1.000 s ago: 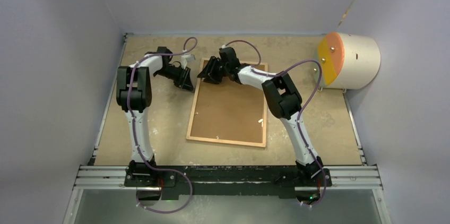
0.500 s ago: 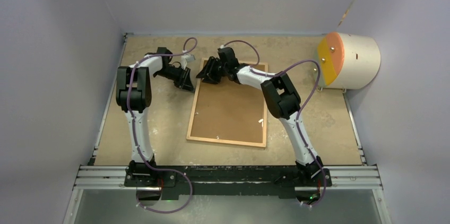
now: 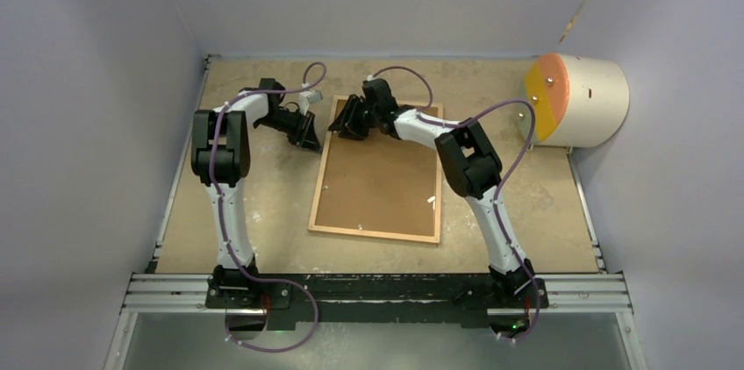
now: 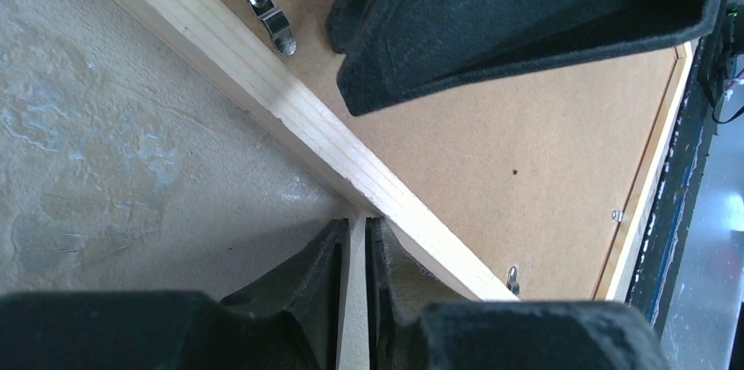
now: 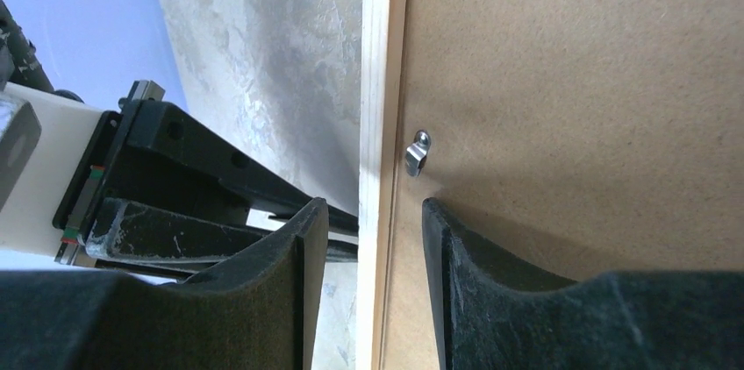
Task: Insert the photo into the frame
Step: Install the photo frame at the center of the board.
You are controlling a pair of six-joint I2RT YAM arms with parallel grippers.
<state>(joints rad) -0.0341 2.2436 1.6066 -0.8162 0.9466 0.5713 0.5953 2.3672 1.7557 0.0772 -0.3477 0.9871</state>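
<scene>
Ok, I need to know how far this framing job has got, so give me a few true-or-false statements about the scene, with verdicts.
1. The frame lies face down, with its brown backing board showing. True.
2. The photo lies on the table to the left of the frame. False: no photo is in view anywhere.
3. The right gripper has one finger on either side of the frame's wooden strip. True.
4. The left gripper is at the frame's near edge. False: it is by the far left corner, close to the right gripper.
5. A metal clip sits on the backing board just inside the strip. True.
</scene>
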